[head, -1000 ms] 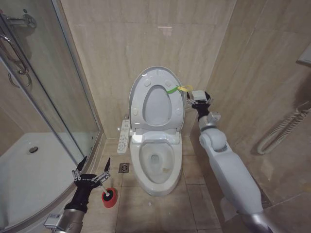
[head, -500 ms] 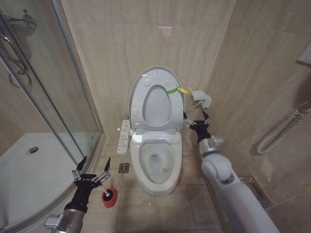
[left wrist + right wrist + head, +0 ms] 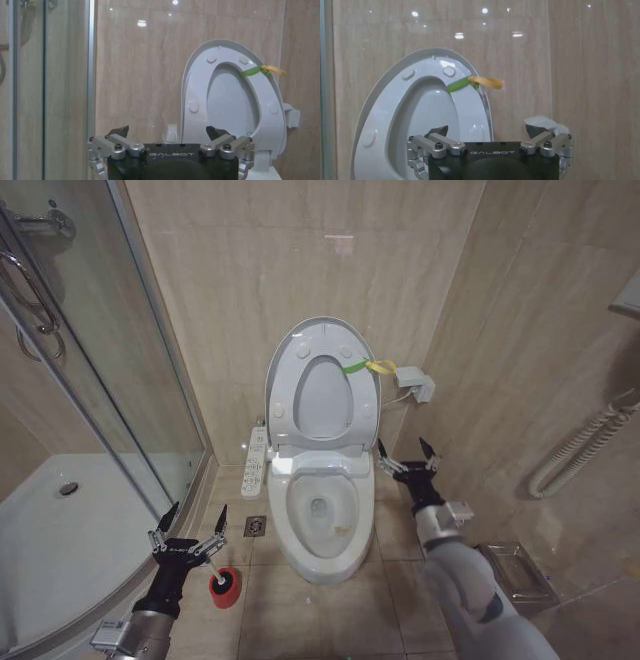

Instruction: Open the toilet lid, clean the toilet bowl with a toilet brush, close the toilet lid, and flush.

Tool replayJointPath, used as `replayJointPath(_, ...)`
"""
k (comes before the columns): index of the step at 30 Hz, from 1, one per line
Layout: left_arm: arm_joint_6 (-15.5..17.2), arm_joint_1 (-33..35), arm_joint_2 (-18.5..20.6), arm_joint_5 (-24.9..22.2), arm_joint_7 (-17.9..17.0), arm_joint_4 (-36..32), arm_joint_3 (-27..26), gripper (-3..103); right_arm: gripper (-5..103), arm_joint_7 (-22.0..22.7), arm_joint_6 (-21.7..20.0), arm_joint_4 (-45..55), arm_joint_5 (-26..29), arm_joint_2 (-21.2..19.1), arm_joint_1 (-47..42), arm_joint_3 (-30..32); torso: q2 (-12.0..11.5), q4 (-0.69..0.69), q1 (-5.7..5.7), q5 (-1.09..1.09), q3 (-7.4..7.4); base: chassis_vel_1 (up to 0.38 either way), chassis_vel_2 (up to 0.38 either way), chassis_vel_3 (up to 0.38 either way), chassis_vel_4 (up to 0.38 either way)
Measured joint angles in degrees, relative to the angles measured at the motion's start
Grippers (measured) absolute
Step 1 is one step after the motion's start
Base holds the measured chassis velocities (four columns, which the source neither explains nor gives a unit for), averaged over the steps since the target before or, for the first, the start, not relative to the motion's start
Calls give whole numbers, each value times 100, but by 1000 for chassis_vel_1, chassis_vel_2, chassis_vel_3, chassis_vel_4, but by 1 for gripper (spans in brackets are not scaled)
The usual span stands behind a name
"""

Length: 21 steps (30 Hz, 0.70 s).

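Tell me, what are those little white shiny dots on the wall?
Lamp glare on the glossy beige wall tiles: right wrist view shows several bright spots above the raised toilet lid; left wrist view shows a few more near the glass shower door; head view has one faint patch.

Glossy white plastic toilet lid, glazed ceramic toilet bowl, polished beige wall tiles.

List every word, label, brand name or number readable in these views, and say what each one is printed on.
"GALBOT" on the black body of the left gripper, in the left wrist view.
"GALBOT" on the black body of the right gripper, in the right wrist view.
The button panel beside the toilet bowl carries markings, too small to read.
No readable text on the toilet lid, its strap or the red holder cup.
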Motion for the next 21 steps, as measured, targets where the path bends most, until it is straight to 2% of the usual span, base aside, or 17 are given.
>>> replayJointPath(10, 0, 0, 0, 0, 0, 0, 0, 100, 100, 151, 193, 437, -140, 79, -715, 202, 0, 0, 0, 0, 0, 0, 0, 0, 0)
replayJointPath(21, 0, 0, 0, 0, 0, 0, 0, 100, 100, 147, 427, 1068, -563, 297, -1508, 325, 0, 0, 0, 0, 0, 0, 0, 0, 0)
